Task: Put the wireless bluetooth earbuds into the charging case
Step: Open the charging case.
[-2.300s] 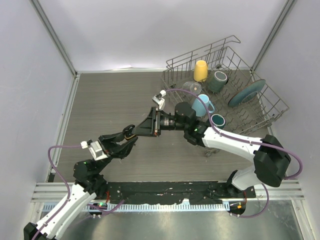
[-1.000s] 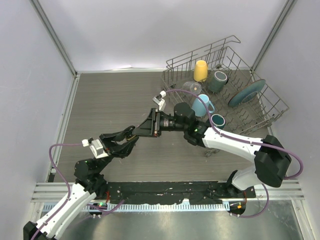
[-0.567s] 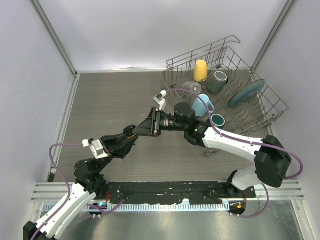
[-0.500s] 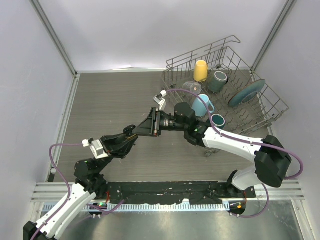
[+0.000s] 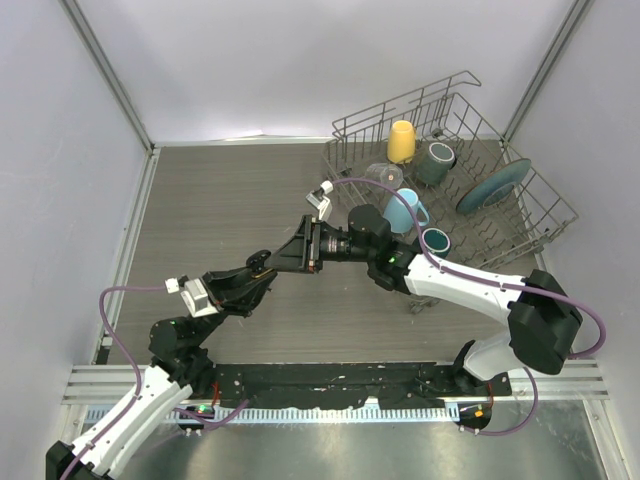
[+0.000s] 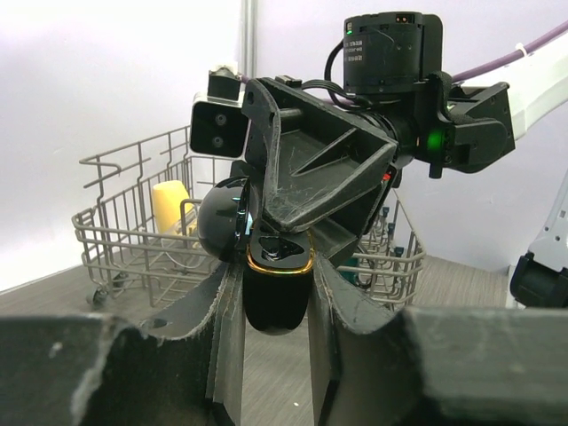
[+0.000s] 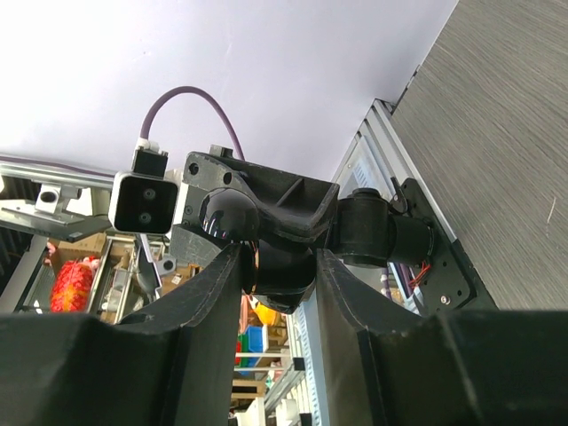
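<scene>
A glossy black charging case (image 6: 277,297) with a gold rim is held in mid-air above the table, its round lid (image 6: 222,220) swung open to the left. My left gripper (image 6: 277,271) is shut on the case body from both sides. My right gripper (image 7: 280,266) faces it and is shut on the same case (image 7: 282,271). In the top view the two grippers meet at the case (image 5: 263,263) over the table's middle. The case's wells look dark. No earbud shows clearly in any view.
A wire dish rack (image 5: 540,215) stands at the back right, holding a yellow cup (image 5: 401,140), a blue mug (image 5: 405,210), a teal plate (image 5: 495,185) and dark cups. The table's metal rail runs along the near edge.
My left gripper, open around the case a second ago, has shut on it. The right arm has held still with the case.
</scene>
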Available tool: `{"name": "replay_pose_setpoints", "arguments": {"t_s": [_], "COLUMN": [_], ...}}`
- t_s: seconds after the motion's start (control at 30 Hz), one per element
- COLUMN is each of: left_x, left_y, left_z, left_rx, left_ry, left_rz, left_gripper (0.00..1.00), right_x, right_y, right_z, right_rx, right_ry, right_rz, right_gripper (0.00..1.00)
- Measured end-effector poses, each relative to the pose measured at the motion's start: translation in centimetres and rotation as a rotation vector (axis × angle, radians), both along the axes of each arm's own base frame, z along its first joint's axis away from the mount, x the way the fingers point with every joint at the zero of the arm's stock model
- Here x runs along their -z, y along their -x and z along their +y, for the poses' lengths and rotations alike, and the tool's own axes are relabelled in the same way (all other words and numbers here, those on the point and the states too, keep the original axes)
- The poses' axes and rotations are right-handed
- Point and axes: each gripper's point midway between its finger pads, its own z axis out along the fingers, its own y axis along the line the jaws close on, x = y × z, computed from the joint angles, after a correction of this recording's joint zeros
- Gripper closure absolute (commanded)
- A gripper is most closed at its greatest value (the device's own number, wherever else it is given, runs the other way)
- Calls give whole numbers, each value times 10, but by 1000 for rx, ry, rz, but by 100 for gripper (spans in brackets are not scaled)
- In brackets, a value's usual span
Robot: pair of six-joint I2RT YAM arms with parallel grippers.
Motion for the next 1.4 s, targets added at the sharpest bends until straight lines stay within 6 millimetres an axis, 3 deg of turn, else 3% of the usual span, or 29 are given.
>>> {"name": "replay_pose_setpoints", "arguments": {"t_s": [0.1,0.23,0.5,0.73,0.83,0.93,0.97,1.13,1.27,1.4], "left_x": [0,-1,-1,0,0,0,0,0,-3,-5], "left_y": [0,-1,-2,-1,-1,-2,-2,-2,-1,0], "left_z": [0,0,-1,-1,-1,-1,-1,-1,2,7], "left_rx": [-1,-1,-1,0,0,-2,-2,-3,-14,-37], "left_ry": [-1,0,0,-2,-4,-6,-6,-8,4,10], "left_rz": [-2,-4,-3,-6,-8,-8,-9,-8,-15,-25], "left_gripper": [79,66,66,100,100,100,100,100,100,100], "right_x": [-1,-1,0,1,1,0,0,2,10,6], "right_y": [-1,-1,-1,-1,-1,-1,-1,1,1,-5], "right_z": [0,0,2,4,4,4,4,4,1,-12], "right_rx": [3,4,2,1,1,0,0,-12,-3,55], "right_ry": [-3,-5,-3,-3,-3,-4,-4,5,62,121], "right_rz": [-1,-3,-3,-3,-3,-4,-6,-25,-72,-166], "right_gripper": [99,99,99,99,94,72,58,32,30,30]}}
